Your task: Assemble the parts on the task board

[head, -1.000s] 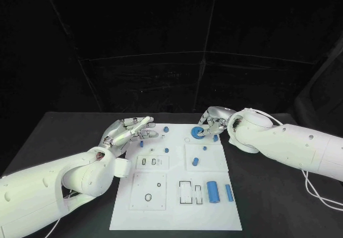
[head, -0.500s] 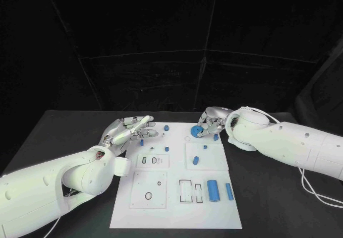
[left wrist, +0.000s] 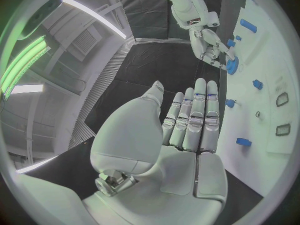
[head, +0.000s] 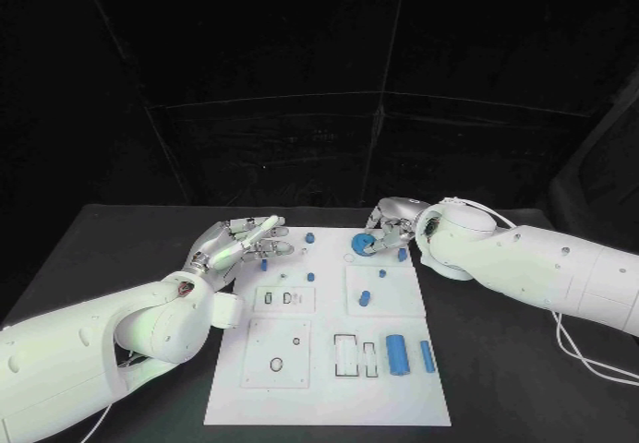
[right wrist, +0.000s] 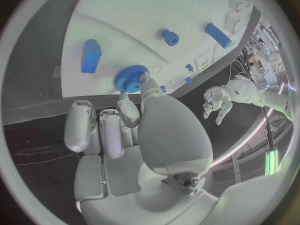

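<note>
Gear (head: 364, 243), blue, toothed disc: pinched in the right hand (head: 393, 224) at the far edge of the task board (head: 319, 388), right of centre. Right wrist view shows thumb and a finger on the gear (right wrist: 131, 79), rest of the fingers curled short of it; whether it hangs clear of the board or touches it, can't tell. Small blue peg (head: 309, 237) stands just right of it, another (head: 401, 257) just nearer. Two long blue bars (head: 395, 354) lie at the near right, beside empty rectangular slots (head: 345, 355). Left hand (head: 244, 242) spread, holding nothing, over the board's far left corner on the black tabletop (head: 80, 268).

Risks, my read: the thin pinch could let the gear tilt or slip on the way down; a tilted gear would jam on its seat. Crowded pegs nearby could get knocked by the curled fingers.
</note>
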You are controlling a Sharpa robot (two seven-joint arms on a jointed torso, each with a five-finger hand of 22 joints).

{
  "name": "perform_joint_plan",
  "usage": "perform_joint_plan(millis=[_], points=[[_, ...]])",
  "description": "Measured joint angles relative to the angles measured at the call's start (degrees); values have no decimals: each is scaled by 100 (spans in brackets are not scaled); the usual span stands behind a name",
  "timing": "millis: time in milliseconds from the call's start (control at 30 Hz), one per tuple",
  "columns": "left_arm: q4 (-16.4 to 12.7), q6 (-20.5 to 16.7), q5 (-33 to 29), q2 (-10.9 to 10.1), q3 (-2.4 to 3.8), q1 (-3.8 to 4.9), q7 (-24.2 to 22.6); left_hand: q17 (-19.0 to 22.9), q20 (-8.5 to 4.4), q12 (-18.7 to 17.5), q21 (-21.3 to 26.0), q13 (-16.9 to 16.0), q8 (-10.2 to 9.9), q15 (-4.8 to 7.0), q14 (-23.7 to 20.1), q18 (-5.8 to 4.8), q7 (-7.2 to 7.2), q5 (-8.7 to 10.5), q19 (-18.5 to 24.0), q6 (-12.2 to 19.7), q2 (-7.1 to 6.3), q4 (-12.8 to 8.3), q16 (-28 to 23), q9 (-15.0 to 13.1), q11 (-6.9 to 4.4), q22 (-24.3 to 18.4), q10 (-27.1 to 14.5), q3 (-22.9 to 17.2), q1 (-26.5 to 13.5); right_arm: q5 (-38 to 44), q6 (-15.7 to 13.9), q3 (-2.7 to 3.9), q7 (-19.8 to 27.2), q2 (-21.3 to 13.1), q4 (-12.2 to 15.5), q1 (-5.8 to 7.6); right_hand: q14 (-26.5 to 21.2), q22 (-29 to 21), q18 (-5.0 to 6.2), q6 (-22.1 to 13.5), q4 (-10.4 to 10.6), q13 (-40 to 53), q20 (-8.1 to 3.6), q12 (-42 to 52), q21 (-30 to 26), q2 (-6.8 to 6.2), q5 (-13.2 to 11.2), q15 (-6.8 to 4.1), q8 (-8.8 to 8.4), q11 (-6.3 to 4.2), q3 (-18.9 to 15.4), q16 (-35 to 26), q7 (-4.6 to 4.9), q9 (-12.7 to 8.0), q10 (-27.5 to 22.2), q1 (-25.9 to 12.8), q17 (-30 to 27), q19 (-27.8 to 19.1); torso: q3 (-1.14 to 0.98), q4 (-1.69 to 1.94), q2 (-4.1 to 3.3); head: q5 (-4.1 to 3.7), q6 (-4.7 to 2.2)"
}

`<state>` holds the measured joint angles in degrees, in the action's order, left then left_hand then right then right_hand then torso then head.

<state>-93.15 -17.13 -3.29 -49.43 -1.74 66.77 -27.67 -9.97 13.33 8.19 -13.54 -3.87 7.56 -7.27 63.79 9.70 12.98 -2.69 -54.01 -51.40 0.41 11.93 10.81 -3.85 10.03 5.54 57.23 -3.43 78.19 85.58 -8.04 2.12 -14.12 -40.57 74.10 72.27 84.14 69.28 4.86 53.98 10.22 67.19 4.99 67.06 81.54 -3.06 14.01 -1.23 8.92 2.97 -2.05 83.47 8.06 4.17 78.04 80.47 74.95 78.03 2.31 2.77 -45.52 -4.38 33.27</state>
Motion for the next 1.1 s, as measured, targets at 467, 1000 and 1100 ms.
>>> perform_joint_plan(millis=[467, 1000, 1100], points=[[18, 24, 0, 14, -7, -1, 14, 1, 0, 0, 0, 0, 0, 0, 0, 0, 0, 0, 0, 0, 0, 0, 0, 0, 0, 0, 0, 0, 0, 678, -86, -3, -1, 105, 28, -5, -22, 213, 0, 345, -200, 336, -35, 267, 91, 188, -487, -21, 99, -81, 221, 71, -75, 25, 140, 188, -1, 87, 4, 9, -8, -13, 12], [27, 55, 0, 18, -18, -1, 32, -4, 0, 0, 0, 0, 0, 0, 0, 0, 0, 0, 0, 0, 0, -17, 0, 0, 0, -5, 0, 17, 0, 978, -153, -14, 7, 96, 229, -25, 1, 290, -3, 402, -119, 400, -59, 284, 134, 199, 33, -43, 38, -103, 403, 93, -79, -6, 161, 198, -2, 145, 4, 10, -9, 1, 31], [29, 60, 0, 17, -19, -1, 36, -3, 0, 0, 0, 0, 0, 0, 0, 0, 0, 0, 0, 0, 0, -17, 0, 0, 0, -5, 0, 17, 0, 963, -225, -14, 7, 62, 362, -26, 1, 292, -90, 414, -99, 392, -59, 284, 135, 179, 149, -43, 18, -103, 451, 93, -66, -6, 161, 144, -2, 144, 4, 10, -9, 2, 32]])
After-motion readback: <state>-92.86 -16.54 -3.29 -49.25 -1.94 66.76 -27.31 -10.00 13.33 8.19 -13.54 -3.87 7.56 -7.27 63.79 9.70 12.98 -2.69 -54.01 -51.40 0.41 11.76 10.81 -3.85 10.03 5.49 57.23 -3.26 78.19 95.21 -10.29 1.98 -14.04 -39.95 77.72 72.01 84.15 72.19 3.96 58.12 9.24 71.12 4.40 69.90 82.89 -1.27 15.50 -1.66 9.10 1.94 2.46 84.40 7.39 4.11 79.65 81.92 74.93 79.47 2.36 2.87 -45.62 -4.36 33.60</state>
